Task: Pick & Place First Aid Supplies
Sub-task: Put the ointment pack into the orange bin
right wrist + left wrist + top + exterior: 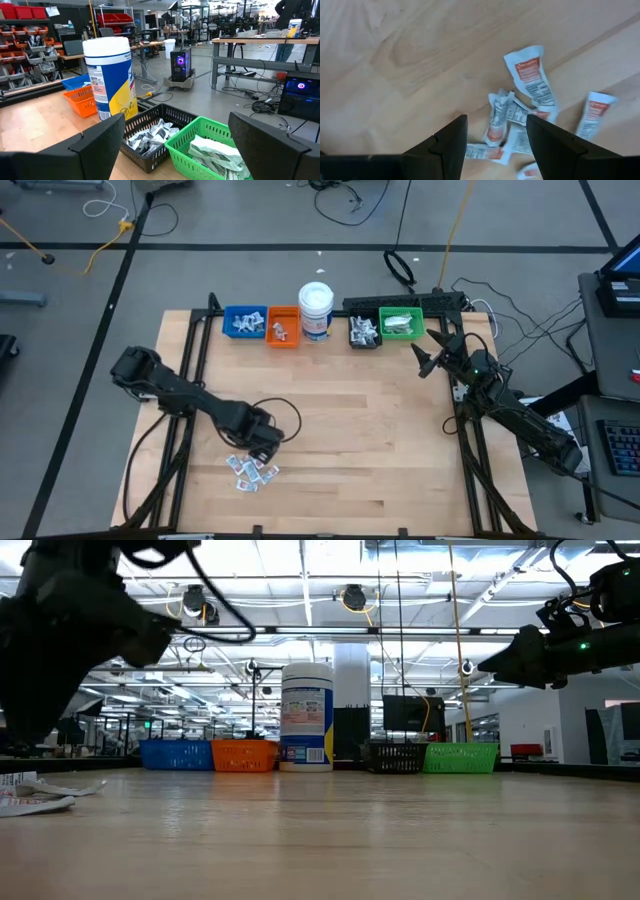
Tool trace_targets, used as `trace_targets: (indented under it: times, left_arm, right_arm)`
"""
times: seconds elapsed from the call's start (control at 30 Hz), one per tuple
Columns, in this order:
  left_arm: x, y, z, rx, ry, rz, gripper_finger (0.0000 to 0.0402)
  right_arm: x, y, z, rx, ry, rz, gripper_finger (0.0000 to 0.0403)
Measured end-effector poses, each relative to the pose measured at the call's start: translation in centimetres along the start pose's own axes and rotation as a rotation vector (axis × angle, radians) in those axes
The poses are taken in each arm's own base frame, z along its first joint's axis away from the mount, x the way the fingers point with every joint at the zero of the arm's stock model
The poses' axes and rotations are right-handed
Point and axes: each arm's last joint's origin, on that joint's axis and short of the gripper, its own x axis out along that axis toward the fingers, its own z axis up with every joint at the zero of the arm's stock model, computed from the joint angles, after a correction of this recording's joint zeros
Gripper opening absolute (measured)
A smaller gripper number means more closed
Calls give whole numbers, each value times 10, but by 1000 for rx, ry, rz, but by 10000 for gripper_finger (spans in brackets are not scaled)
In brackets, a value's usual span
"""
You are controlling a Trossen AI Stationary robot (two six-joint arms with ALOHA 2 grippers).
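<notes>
Left gripper (pixel 264 450): hovering over the near-left part of the bench (pixel 380 440), fingers (pixel 447 145) spread with nothing between them, pointing down at the loose packets.
Packets (pixel 250 471): a small pile of tiny white wrapped first aid supplies with red print, lying flat on the wood just beside the left gripper; some are overlapping, one or two are lying apart from the heap.
Step in hand: looks like lining up for a pick from the pile.
Doing it well: I'd be aiming at a packet at the edge of the heap, bringing the fingers down either side of its narrow width, and closing only once the tips are reaching the wood; these flat wrappers are likely to slip or come up in twos.
Right gripper (pixel 432 356): waiting raised at the far right, near the green bin (pixel 402 324), fingers wide apart and empty.
Bins: blue bin (pixel 243 321), orange bin (pixel 283 327), black bin (pixel 363 332) and the green one are standing in a row along the far edge, each already carrying some packets.
Jar (pixel 315 310): a white cylinder with a blue label is standing upright between the orange and black bins.
In the way: nothing is sitting between pile and bins; the jar is the one tall thing to be swinging clear of.
</notes>
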Motion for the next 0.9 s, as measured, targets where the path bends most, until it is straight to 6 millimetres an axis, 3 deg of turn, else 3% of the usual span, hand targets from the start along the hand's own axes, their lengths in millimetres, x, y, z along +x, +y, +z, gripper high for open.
trace_targets:
  times: [0.47,0.63,0.77,0.9]
  left_arm:
    - [32,-6,5,67,67,63,209]
    - [33,-7,5,75,76,43,206]
    - [33,-7,5,80,75,45,168]
    - [33,-7,5,90,77,44,96]
  right_arm:
    - [0,0,0,0,0,0,352]
    - [0,0,0,0,0,0,352]
    - [0,0,0,0,0,0,352]
    - [0,0,0,0,0,0,352]
